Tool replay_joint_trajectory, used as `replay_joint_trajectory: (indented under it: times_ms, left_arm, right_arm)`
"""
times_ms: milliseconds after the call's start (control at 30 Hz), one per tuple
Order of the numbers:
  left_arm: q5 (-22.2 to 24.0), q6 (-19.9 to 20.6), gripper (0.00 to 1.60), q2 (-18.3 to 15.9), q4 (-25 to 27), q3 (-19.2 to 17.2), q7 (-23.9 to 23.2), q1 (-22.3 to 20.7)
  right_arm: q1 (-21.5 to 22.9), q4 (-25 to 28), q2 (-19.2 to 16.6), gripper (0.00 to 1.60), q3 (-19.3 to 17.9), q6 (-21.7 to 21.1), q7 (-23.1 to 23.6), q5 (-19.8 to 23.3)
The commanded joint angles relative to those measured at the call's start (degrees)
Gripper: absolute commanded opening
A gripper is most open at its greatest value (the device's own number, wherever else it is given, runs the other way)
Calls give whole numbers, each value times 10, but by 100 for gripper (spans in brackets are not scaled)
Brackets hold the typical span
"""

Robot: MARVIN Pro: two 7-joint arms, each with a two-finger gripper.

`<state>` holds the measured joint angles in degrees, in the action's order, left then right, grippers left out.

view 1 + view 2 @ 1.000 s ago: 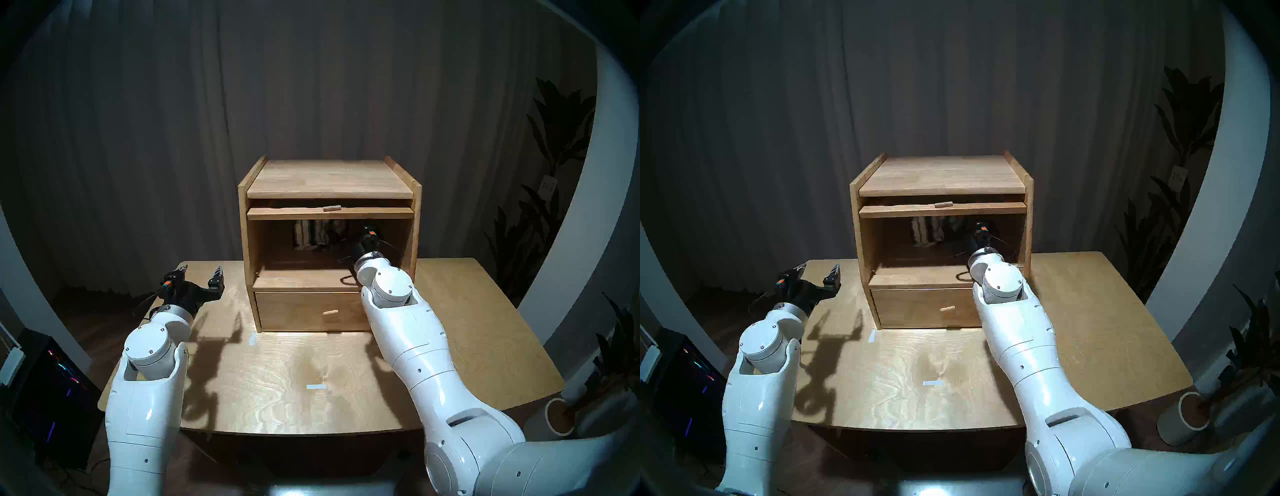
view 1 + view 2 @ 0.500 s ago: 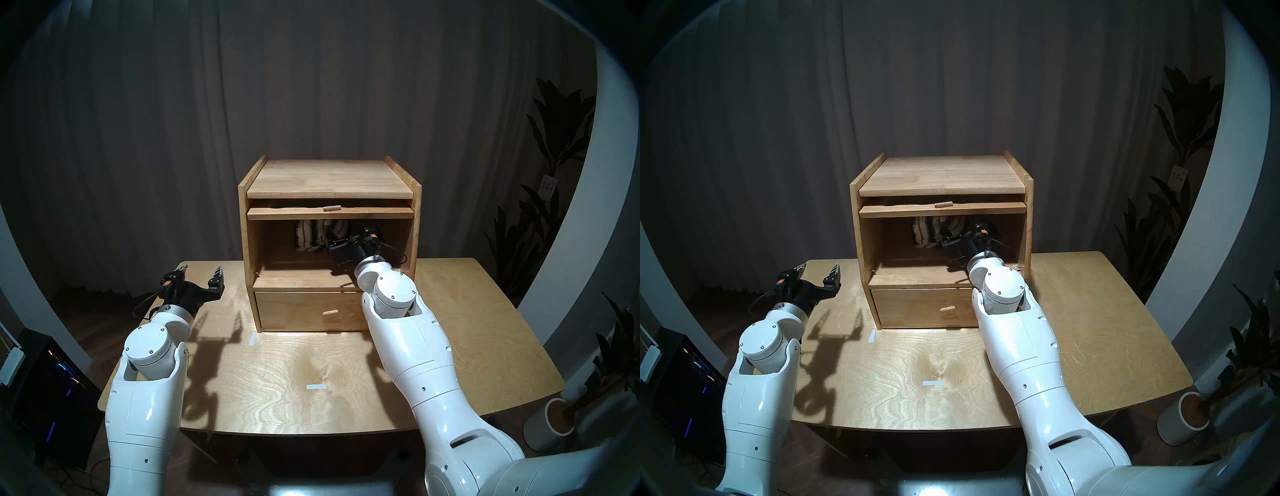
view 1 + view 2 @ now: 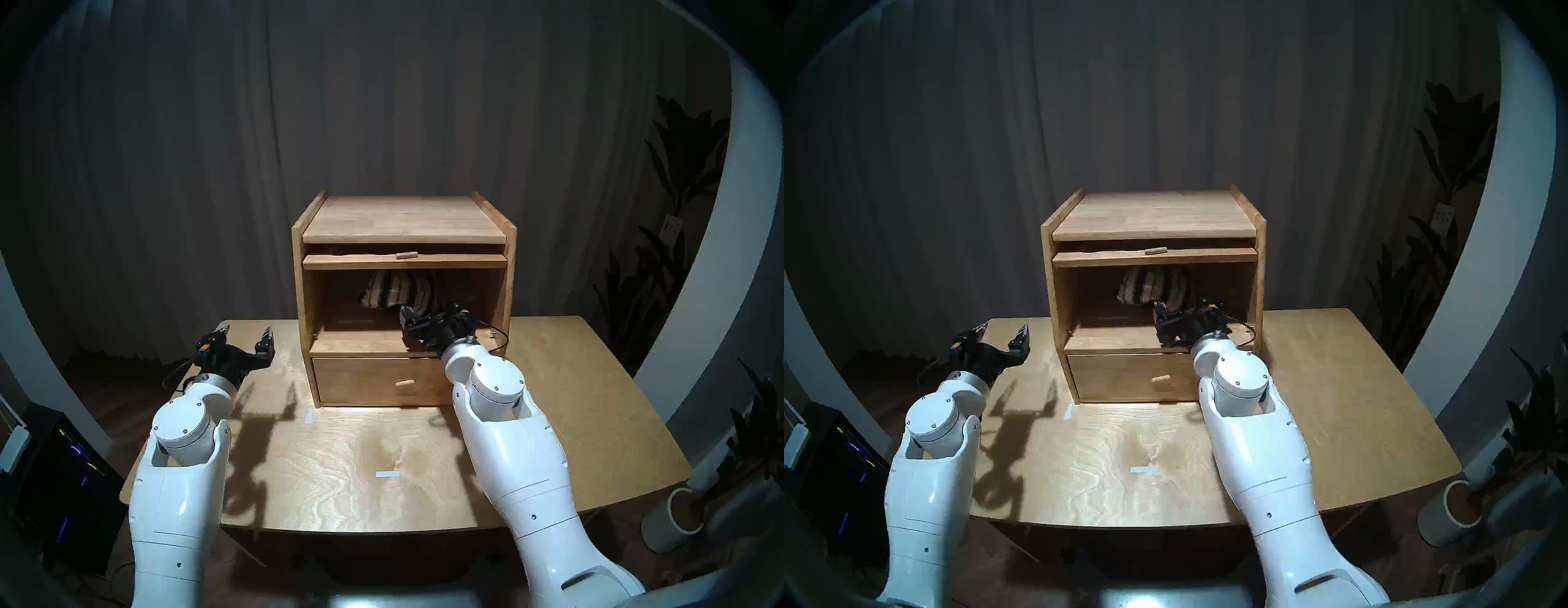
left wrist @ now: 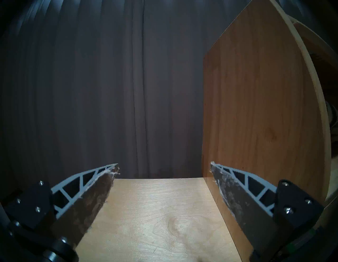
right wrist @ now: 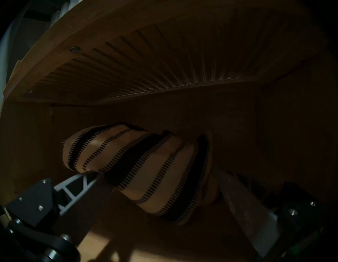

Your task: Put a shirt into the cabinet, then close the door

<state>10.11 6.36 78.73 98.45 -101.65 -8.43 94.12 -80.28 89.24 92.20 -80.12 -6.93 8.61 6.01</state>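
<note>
The cream, dark-striped fabric shirt [image 5: 139, 170] lies at centre frame inside the light-wood cabinet [image 3: 403, 220], just beyond the right gripper [image 5: 161, 184]'s spread, empty jaws, its far side lost in shadow, while the left gripper [image 4: 164, 168] gapes empty at lower left.

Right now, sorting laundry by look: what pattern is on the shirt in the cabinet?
Cream with dark stripes; the shirt shows best in the right wrist view.

No legible text, label, brand, number or sign was found; marks on a small wall tag [image 3: 671, 227] were too blurred.
</note>
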Motion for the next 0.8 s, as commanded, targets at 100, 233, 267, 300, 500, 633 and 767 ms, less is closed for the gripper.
replay_joint_trajectory:
  times_ms: [100, 233, 267, 300, 500, 633, 767]
  left_arm:
    - [0, -3, 160, -1, 11, 2, -1, -7]
    - [0, -3, 160, -1, 12, 2, -1, -7]
    - [0, -3, 160, -1, 12, 2, -1, -7]
    - [0, -3, 160, -1, 13, 2, 0, -7]
    - [0, -3, 160, -1, 13, 2, 0, -6]
    - [0, -3, 160, -1, 13, 2, 0, -7]
    - [0, -3, 160, -1, 13, 2, 0, -7]
  right_arm:
    - [-45, 89, -2, 160, 6, -65, 20, 31]
    - [-56, 123, -8, 112, -12, -102, 15, 37]
    - [-49, 121, -8, 35, -15, -103, 16, 38]
    - [-47, 136, -11, 0, -21, -126, 16, 40]
    - [-19, 161, -26, 0, -30, -194, 21, 37]
    - [16, 138, -32, 0, -35, -197, 27, 26]
    - [40, 108, -30, 0, -39, -195, 34, 19]
